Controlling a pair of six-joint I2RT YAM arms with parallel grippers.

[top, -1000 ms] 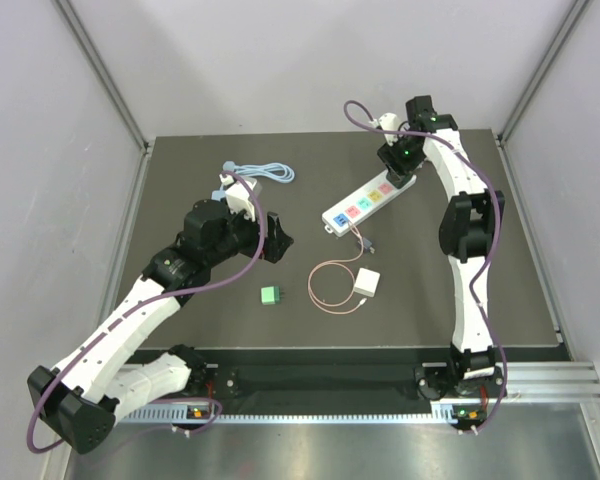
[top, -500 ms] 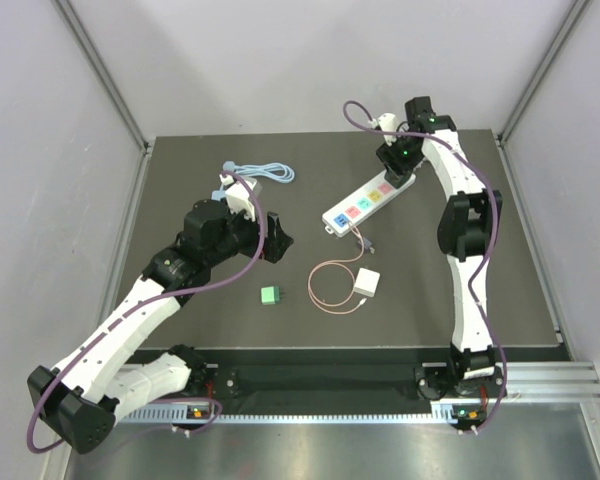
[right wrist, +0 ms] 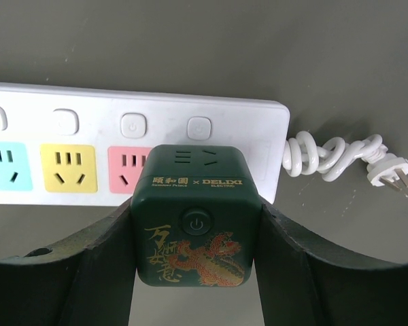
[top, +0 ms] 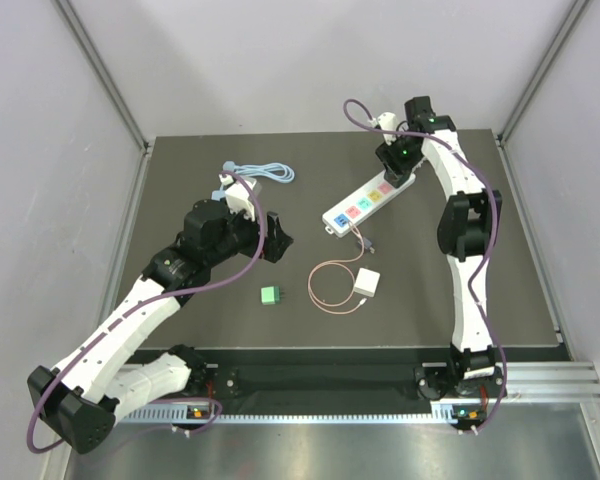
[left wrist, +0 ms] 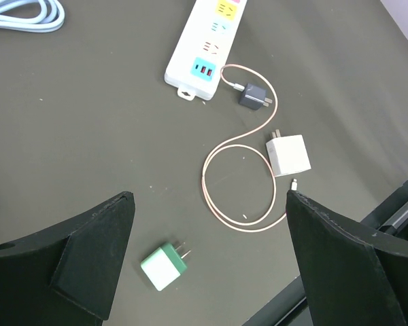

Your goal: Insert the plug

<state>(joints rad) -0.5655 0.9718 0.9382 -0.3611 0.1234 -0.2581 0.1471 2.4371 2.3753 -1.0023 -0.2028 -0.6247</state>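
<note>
Neither arm has moved much in the last second. The left gripper (left wrist: 207,197) hovers wide open and empty. The right gripper (right wrist: 197,261) stays clamped on the green cube plug (right wrist: 197,197) over the strip's (right wrist: 27,115) far end, so insertion looks paused at alignment, with seating unclear.

On the dark green cube plug (right wrist: 196,204): "颐和园 × DELIXI" in gold, tiny "ELECTRIC" beneath, a power symbol on the round button, gold brush characters beside a dragon, not legible. On the power strip (right wrist: 258,115): power symbols on two switches.
</note>
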